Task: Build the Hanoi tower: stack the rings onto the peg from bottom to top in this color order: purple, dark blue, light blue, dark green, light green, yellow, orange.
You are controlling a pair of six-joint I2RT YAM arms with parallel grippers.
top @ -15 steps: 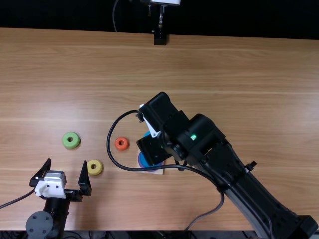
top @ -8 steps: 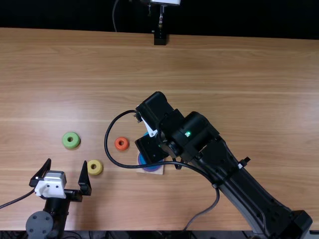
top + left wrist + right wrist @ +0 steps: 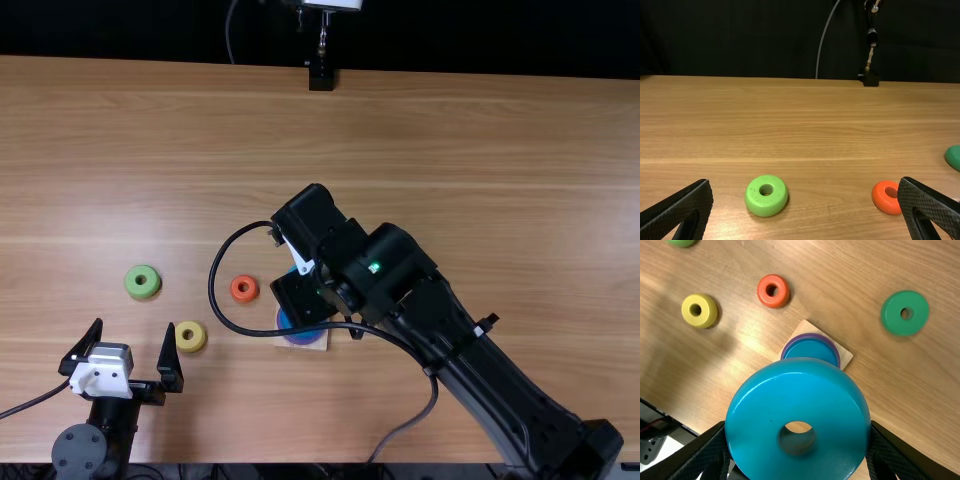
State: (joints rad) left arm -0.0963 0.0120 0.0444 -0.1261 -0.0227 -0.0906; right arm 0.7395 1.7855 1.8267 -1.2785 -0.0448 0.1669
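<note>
The glossy light-blue ring point(image 3: 765, 400), third in order, is being clamped by the right gripper point(image 3: 797, 426), peg alignment being needed next; the left gripper point(image 3: 806, 180) is being held spread

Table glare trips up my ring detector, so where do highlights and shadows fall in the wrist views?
Right wrist view: a curved highlight on the light blue ring, pale glare on the table, broad soft shadow by the yellow ring; left wrist view: soft shadow beside the light green ring.
</note>
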